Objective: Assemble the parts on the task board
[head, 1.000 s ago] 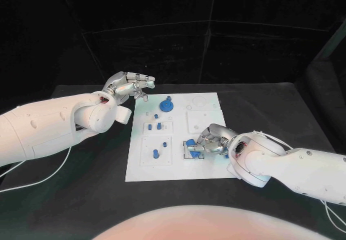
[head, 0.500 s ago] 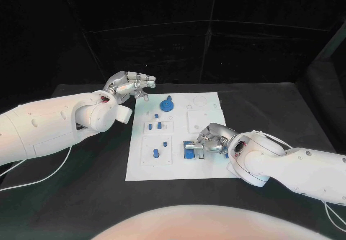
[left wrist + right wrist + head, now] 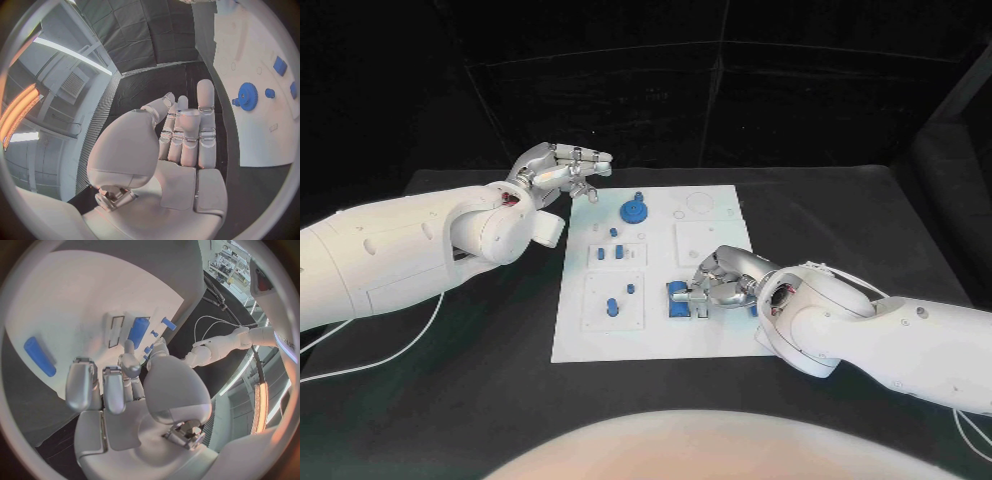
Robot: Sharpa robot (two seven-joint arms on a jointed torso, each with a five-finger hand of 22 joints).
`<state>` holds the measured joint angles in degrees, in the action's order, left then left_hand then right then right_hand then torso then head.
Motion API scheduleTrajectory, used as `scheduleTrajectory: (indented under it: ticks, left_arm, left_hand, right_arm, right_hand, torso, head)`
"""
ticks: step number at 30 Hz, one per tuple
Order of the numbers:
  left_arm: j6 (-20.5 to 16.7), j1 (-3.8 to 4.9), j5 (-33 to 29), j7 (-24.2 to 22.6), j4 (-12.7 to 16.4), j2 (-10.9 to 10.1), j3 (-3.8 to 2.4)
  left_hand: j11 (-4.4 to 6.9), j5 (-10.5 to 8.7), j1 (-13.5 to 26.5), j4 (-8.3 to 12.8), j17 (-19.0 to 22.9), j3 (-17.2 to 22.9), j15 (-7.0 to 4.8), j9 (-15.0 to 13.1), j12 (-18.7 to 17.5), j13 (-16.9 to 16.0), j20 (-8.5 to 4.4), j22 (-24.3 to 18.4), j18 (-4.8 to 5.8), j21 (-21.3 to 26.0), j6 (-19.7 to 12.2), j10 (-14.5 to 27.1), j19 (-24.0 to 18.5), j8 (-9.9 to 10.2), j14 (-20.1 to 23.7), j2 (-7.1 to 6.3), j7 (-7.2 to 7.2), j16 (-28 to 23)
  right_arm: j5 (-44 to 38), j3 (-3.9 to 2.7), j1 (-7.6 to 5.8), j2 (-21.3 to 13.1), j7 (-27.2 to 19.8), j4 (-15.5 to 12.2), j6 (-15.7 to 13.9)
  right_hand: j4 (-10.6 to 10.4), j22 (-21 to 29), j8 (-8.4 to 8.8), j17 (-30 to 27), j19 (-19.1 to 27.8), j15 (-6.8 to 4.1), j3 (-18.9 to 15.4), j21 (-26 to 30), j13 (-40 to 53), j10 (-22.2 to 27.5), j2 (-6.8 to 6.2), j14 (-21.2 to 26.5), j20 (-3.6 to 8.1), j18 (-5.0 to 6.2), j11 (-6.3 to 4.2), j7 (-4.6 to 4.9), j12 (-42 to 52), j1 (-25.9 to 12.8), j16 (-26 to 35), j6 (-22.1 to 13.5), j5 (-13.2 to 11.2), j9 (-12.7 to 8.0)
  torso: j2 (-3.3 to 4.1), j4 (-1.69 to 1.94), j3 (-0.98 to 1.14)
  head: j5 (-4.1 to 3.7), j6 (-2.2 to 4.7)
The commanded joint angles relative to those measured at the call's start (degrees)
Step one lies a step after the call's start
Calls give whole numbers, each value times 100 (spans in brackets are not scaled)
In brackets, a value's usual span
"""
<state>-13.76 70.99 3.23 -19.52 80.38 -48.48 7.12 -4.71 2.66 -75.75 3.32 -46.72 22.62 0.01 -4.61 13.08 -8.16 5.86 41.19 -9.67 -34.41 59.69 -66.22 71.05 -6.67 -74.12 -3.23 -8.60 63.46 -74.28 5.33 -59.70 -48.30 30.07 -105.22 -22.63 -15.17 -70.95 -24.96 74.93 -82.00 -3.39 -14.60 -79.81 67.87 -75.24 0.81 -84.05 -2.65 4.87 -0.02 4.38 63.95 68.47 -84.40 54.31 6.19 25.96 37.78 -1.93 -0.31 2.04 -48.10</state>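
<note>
My right hand [image 3: 714,283] is still at the blue part [image 3: 681,301], now seated, fingers still closed; my left hand [image 3: 561,171] stays curled, empty.

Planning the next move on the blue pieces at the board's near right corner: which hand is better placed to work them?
Probably the right hand: it sits over the task board right at those blue pieces. The left hand hovers off the board's far left corner, holding nothing.
</note>
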Motion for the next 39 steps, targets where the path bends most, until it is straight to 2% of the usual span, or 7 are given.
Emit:
scheduleTrajectory:
  ticks: [1,8,18,21,27,31,39]
  left_arm:
    - [72,8,-14,-12,8,3,-5]
    - [77,7,-14,-11,3,10,-5]
    - [76,7,-14,-13,1,0,-4]
    - [72,7,-14,-12,9,-10,-4]
    - [70,7,-14,-13,16,-13,-4]
    - [75,6,-14,-16,14,-4,-3]
    - [79,5,-14,-17,15,-17,-3]
  left_hand:
    - [12,12,-15,23,9,-19,5,9,24,-7,-5,-9,-75,21,19,32,-36,18,45,27,-15,-31]
    - [12,12,-15,23,9,-19,5,9,24,-7,-5,-9,-75,21,19,32,-36,18,45,27,-15,-31]
    - [12,12,-15,23,9,-19,5,9,24,-7,-5,-9,-75,21,19,32,-36,18,45,27,-15,-31]
    - [12,12,-15,23,9,-19,5,9,24,-7,-5,-9,-75,21,19,32,-36,18,45,27,-15,-31]
    - [12,12,-15,23,9,-19,5,9,24,-7,-5,-9,-75,21,19,32,-36,18,45,27,-15,-31]
    - [12,12,-15,23,9,-19,5,9,24,-7,-5,-9,-75,21,19,32,-36,18,45,27,-15,-31]
    - [12,12,-15,23,9,-19,5,9,24,-7,-5,-9,-75,21,19,32,-36,18,45,27,-15,-31]
  right_arm:
    - [-306,-3,-7,-3,-142,-48,71]
    - [-455,-3,-7,-44,-129,-51,-63]
    - [-257,-12,-37,-688,-337,-410,-383]
    - [-129,-14,-65,-970,-373,-442,-343]
    - [-241,-13,-81,-1316,-366,-393,-167]
    - [-528,-12,-83,-1399,-305,-339,9]
    - [-1011,-7,-76,-1375,-184,-107,352]
  right_hand:
    - [184,-14,-66,491,-9,-60,68,-14,74,-84,26,-392,37,-101,-14,-32,90,340,-2,56,162,40]
    - [483,-28,-109,517,-14,-79,176,-17,130,-128,122,-397,60,-105,-30,-38,135,829,-12,31,370,94]
    - [286,-42,74,542,-20,-31,1,-21,141,-130,233,-402,21,-108,28,30,116,601,-23,-111,896,22]
    - [130,-37,151,527,-16,-18,-64,-16,136,-126,300,-398,8,-107,42,45,101,462,-13,-125,1030,-14]
    - [168,-20,200,496,-5,-18,-60,-4,107,-97,301,-390,4,-102,42,44,52,593,8,-98,1183,-35]
    - [202,1,223,466,8,-18,-75,11,91,-80,269,-382,0,-98,39,41,22,681,28,-60,1222,-45]
    - [228,24,250,437,22,-17,-87,27,68,-59,248,-375,-1,-93,41,45,-14,744,47,-52,1220,-55]
  torso:
    - [0,3,-1]
    - [-3,9,-4]
    - [-9,-15,-8]
    - [-11,-23,-13]
    - [-10,-37,-13]
    - [-9,-39,-3]
    - [-7,-36,-11]
  head:
    - [-9,-2]
    - [-16,-2]
    - [-87,12]
    - [-126,27]
    - [-148,71]
    - [-148,66]
    - [-161,58]
